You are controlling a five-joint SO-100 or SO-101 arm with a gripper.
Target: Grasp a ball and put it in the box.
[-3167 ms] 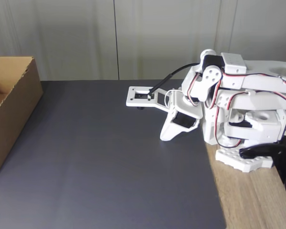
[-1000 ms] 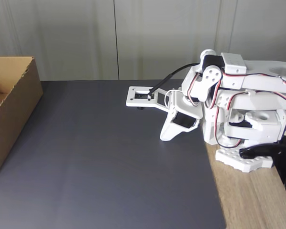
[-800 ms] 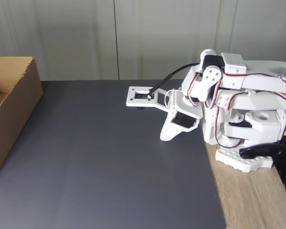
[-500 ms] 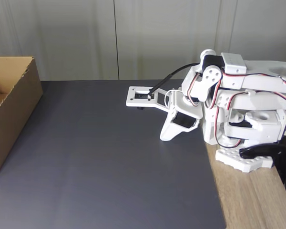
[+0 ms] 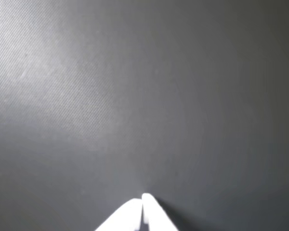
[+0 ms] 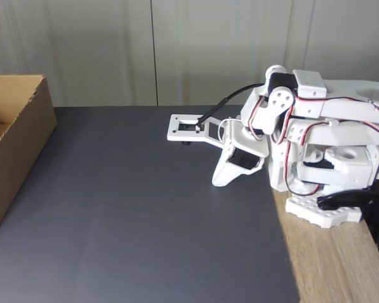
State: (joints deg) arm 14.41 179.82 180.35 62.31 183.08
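- Box [image 6: 12, 139] sits well apart from the claw [image 6: 222, 177], far leftward across the dark tabletop [image 6: 145, 221] in the fixed view.
- Claw clenched, grasping nothing.

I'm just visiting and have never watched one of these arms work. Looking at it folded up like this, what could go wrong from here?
The arm rests folded, its fingers closed together, tips low over the dark mat; opening or swinging before lifting might scrape it.

The box stands at the far left edge of the fixed view, well away from the arm's base; reaching it may demand a long stretch.

I see no ball on the mat, so a grasp attempt might close on nothing.
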